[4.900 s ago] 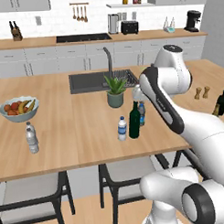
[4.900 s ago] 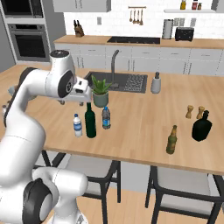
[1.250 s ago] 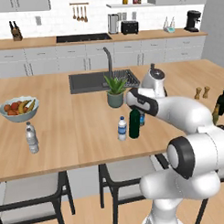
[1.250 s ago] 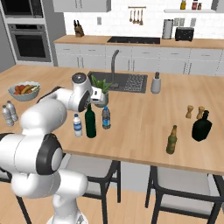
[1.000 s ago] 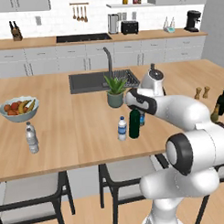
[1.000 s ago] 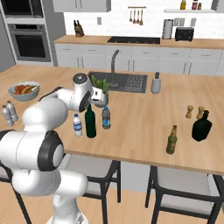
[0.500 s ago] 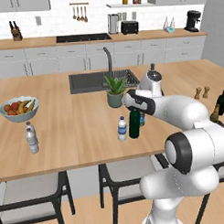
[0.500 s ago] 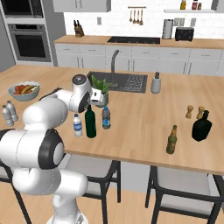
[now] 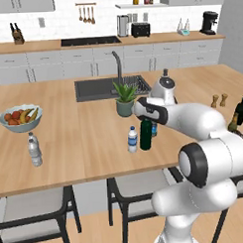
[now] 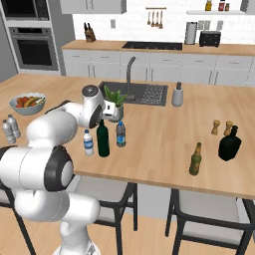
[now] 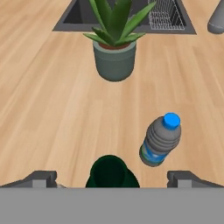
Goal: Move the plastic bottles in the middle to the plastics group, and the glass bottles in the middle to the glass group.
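Hovering with fingers spread wide, the claw (image 11: 112, 177) straddles the round mouth of the dark green glass bottle (image 11: 112, 172), a ribbed blue-capped plastic bottle (image 11: 160, 139) just beyond on the woodgrain tabletop (image 11: 48, 105).

Wooden counter (image 9: 85, 149) with bottles, plant (image 9: 125, 96)

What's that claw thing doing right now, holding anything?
Gripper: open, fingers spread either side of the green bottle, nothing held.
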